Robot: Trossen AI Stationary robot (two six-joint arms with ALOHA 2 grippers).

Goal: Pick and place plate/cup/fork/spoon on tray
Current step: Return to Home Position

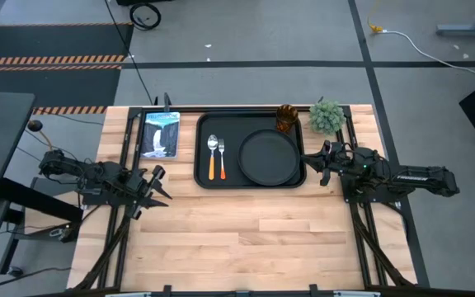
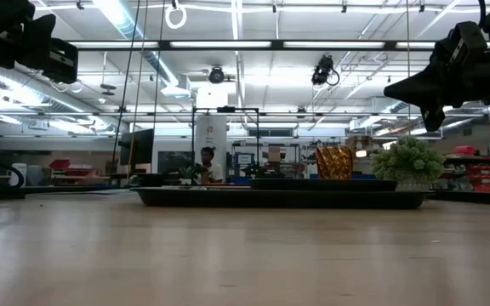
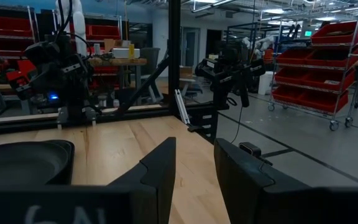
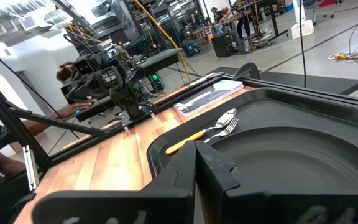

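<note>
The black tray (image 1: 204, 177) lies at the table's far middle. On it, the round black plate (image 1: 268, 157) fills the right half. The spoon (image 1: 212, 157) and the fork (image 1: 222, 157), both with orange handles, lie side by side on the left part. The amber cup (image 1: 286, 118) stands upright at the tray's far right corner. My right gripper (image 1: 313, 165) is shut and empty, raised above the tray's right edge beside the plate (image 4: 303, 162). My left gripper (image 1: 157, 186) is open and empty, raised over the table left of the tray.
A green potted plant (image 1: 326, 117) stands just right of the cup, off the tray. A blue-white picture card (image 1: 160, 134) lies left of the tray. Bare wooden table (image 1: 254, 239) stretches from the tray to the near edge. A person shows in the room beyond (image 2: 207, 163).
</note>
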